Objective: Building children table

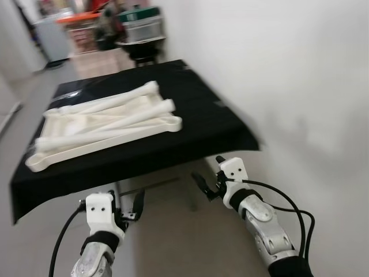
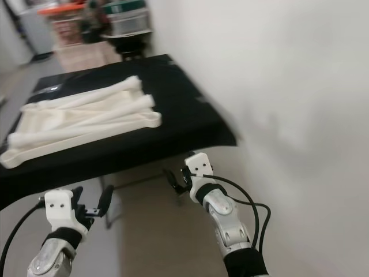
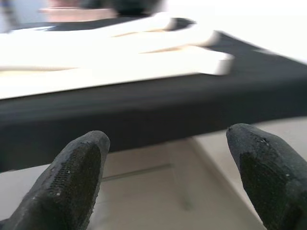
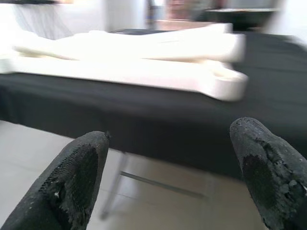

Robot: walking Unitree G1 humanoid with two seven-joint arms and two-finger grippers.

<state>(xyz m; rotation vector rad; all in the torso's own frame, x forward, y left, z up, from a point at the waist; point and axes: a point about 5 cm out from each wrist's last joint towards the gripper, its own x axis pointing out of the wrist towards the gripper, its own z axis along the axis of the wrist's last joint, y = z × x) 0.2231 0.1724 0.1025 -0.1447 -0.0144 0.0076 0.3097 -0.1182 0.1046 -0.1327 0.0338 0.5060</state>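
A white children's tabletop panel (image 1: 69,149) lies flat on a table covered in black cloth (image 1: 202,115). Several long white table legs (image 1: 124,98) rest across the panel. Both my grippers hang in front of the table's near edge, higher than its top. My left gripper (image 1: 125,206) is open with nothing between its fingers (image 3: 72,177). My right gripper (image 1: 209,173) is also open and empty, near the table's front right corner. In the right wrist view the panel's rounded corner (image 4: 225,84) lies just ahead, beyond the fingers (image 4: 268,167).
A white wall (image 1: 300,86) runs close along the right side of the table. A metal crossbar (image 1: 150,186) shows under the cloth. Behind the table stand a dark stool with stacked bins (image 1: 141,26) and an orange-topped box (image 1: 78,20). Pale floor lies below.
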